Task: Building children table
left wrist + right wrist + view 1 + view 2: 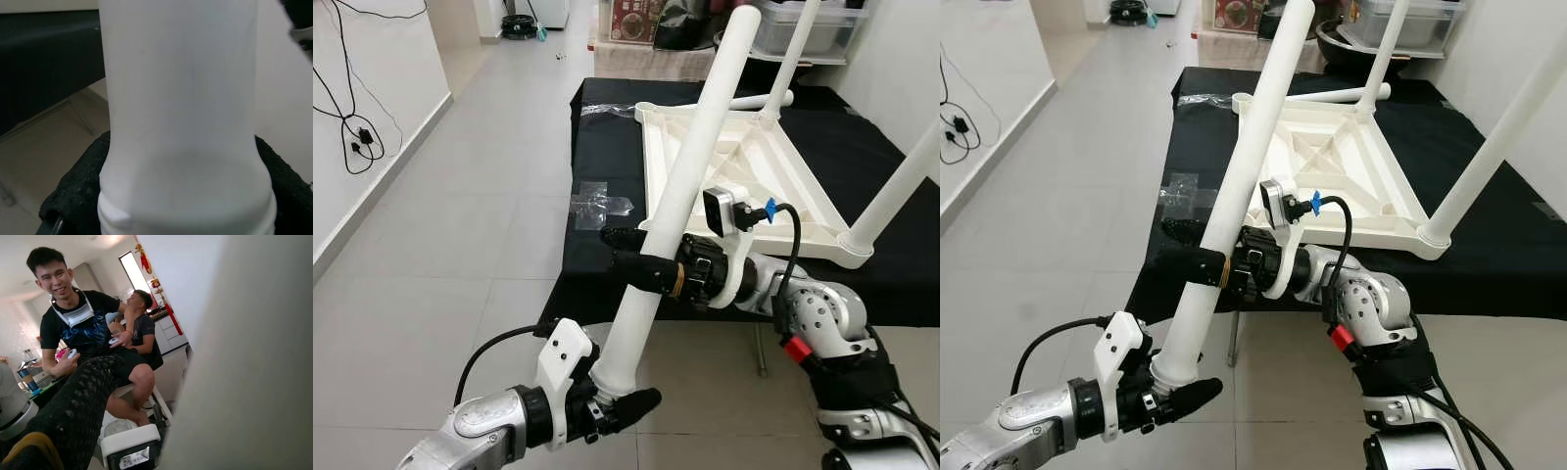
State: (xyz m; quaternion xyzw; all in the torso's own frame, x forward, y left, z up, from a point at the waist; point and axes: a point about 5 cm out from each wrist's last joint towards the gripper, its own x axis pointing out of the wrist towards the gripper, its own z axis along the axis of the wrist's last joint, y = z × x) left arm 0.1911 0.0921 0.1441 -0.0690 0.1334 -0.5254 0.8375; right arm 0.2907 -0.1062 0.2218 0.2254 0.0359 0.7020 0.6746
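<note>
A long white table leg slants up from low near me toward the upturned white tabletop on the black-covered table. My left gripper is shut on the leg's lower threaded end, with black pads on both sides. My right gripper is shut around the leg's middle, one black finger lying beside the leg. Two legs stand fixed in the tabletop's corners. A round corner socket lies just left of the held leg.
Another white leg lies behind the tabletop. Strips of clear tape are stuck on the cloth's left side. Boxes and a storage bin stand behind the table. Cables hang on the left wall. Two people sit behind me.
</note>
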